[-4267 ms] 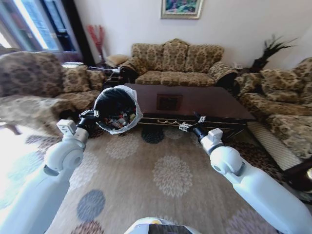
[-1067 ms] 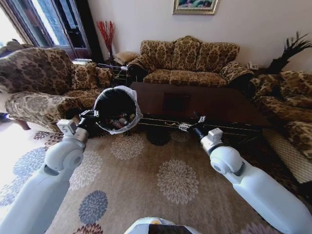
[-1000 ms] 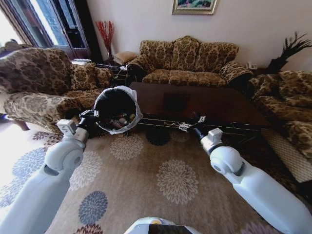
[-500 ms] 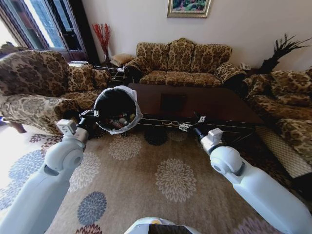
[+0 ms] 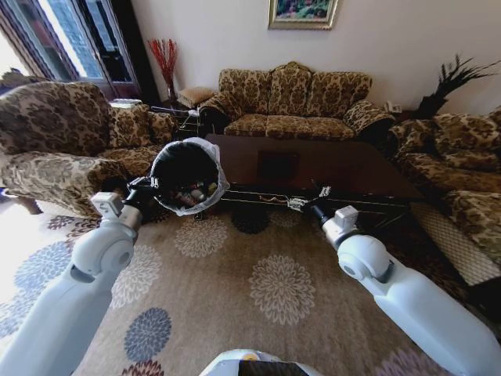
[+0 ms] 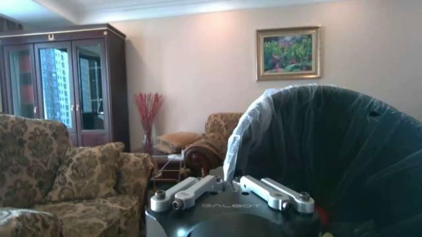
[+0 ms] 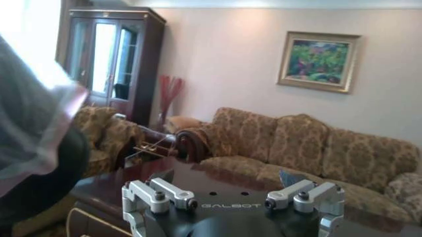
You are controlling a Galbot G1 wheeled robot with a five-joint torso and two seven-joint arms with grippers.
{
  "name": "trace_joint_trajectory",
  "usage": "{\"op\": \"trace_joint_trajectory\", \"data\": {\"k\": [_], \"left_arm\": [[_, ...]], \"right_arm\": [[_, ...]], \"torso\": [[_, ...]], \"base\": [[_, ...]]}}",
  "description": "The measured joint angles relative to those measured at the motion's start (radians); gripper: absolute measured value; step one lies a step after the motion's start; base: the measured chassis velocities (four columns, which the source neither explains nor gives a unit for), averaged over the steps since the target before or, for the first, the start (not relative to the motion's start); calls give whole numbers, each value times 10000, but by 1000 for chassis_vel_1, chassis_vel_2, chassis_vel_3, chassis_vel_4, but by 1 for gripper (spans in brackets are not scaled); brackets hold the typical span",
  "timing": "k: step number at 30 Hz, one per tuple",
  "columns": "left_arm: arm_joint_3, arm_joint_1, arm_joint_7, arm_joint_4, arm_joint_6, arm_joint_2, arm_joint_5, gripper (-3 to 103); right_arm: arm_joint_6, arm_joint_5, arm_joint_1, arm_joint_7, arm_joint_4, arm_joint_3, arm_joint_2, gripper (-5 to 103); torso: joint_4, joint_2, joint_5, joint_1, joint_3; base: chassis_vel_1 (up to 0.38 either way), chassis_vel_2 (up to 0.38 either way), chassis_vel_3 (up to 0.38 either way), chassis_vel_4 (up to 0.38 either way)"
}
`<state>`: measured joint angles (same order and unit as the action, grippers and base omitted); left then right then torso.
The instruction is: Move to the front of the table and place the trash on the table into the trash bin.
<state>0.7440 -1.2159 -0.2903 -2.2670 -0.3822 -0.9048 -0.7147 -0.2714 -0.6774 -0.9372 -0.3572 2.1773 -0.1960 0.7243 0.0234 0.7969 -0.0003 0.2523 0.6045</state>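
Observation:
My left gripper (image 5: 143, 190) is shut on the rim of the trash bin (image 5: 186, 166), a black pail with a white liner, and holds it tilted above the carpet off the table's near left corner. Trash (image 5: 192, 196) lies inside it as small coloured scraps. In the left wrist view the gripper (image 6: 231, 190) clamps the liner edge of the bin (image 6: 329, 153). The dark glossy table (image 5: 329, 168) stands just ahead, its top bare. My right gripper (image 5: 307, 204) hovers open at the table's front edge; in the right wrist view the gripper (image 7: 231, 200) has its fingers spread over the table (image 7: 191, 173).
Patterned sofas surround the table: one on the left (image 5: 55, 133), one behind (image 5: 290, 98), one on the right (image 5: 462, 157). A vase of red twigs (image 5: 164, 56) stands in the back left corner. A flowered carpet (image 5: 274, 286) lies between me and the table.
The whole picture has shifted slightly, so the camera moved. Both arms hold the same pose, with the bin still in my left gripper.

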Motion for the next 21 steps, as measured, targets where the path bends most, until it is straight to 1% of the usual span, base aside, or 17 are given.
{"op": "trace_joint_trajectory", "data": {"k": [1,3,4,5,6,8,9,10,11,12,13,14,15,16,17,18,21], "left_arm": [[194,-469,107,-269,289,-213,42,2],[607,-1344,227,-748,867,-611,150,2],[607,-1344,227,-748,867,-611,150,2],[780,-1697,342,-937,1088,-757,232,2],[927,-1904,500,-1034,1183,-808,359,2],[1041,-2029,565,-1075,1189,-834,488,2],[1137,-2116,563,-1081,1074,-848,630,2],[1214,-2201,513,-1072,781,-852,794,2],[1227,-2225,501,-1048,673,-852,840,2],[1242,-2310,438,-803,324,-797,971,2],[1242,-2310,438,-803,324,-797,971,2],[1231,-2324,411,-628,229,-749,1028,2],[1203,-2320,368,-244,-27,-625,1113,2],[1117,-2274,370,38,-151,-534,1118,2],[988,-2198,366,372,-210,-455,1123,2],[988,-2198,366,372,-210,-455,1123,2],[406,-1790,418,1711,-319,-338,1115,2]], "right_arm": [[75,-140,-171,-16,75,-261,-23,100],[175,-308,-392,-45,168,-628,-89,100],[175,-308,-392,-45,168,-628,-89,100],[208,-332,-474,-45,188,-682,-91,100],[227,-335,-532,-45,210,-697,-90,100],[230,-337,-581,-45,236,-697,-81,100],[235,-337,-616,-44,267,-693,-69,100],[235,-326,-665,-41,298,-673,-50,100],[235,-318,-691,-36,308,-666,-38,100],[235,-240,-786,-14,346,-660,-1,100],[235,-240,-786,-14,346,-660,-1,100],[234,-208,-851,-8,376,-673,16,100],[230,-148,-1015,29,446,-748,56,100],[230,-97,-1129,68,492,-830,85,100],[231,-32,-1260,110,522,-917,118,100],[231,-32,-1260,110,522,-917,118,100],[257,163,-1722,210,635,-1225,220,100]], "torso": [[5,-1,6,0,0],[9,0,1,-2,-2],[9,0,1,-2,-2],[14,1,2,-3,-4],[14,1,7,-3,-3],[12,0,7,-3,-3],[11,1,4,-3,-4],[10,1,4,-3,-3],[10,0,5,-3,-3],[11,0,2,-1,-1],[11,0,2,-1,-1],[11,0,0,-1,-1],[11,0,4,-1,-1],[12,0,3,-1,-1],[12,0,1,-2,-1],[12,0,1,-2,-1],[7,0,3,-1,-1]], "base": [[0,0,0,0],[0,0,0,0],[0,0,0,0],[0,0,0,0],[0,0,0,0],[0,0,0,0],[0,0,0,0],[0,0,0,0],[0,0,0,0],[0,0,0,0],[0,0,0,0],[0,0,0,0],[0,0,0,0],[0,0,0,0],[0,0,0,0],[0,0,0,0],[0,0,0,0]]}}
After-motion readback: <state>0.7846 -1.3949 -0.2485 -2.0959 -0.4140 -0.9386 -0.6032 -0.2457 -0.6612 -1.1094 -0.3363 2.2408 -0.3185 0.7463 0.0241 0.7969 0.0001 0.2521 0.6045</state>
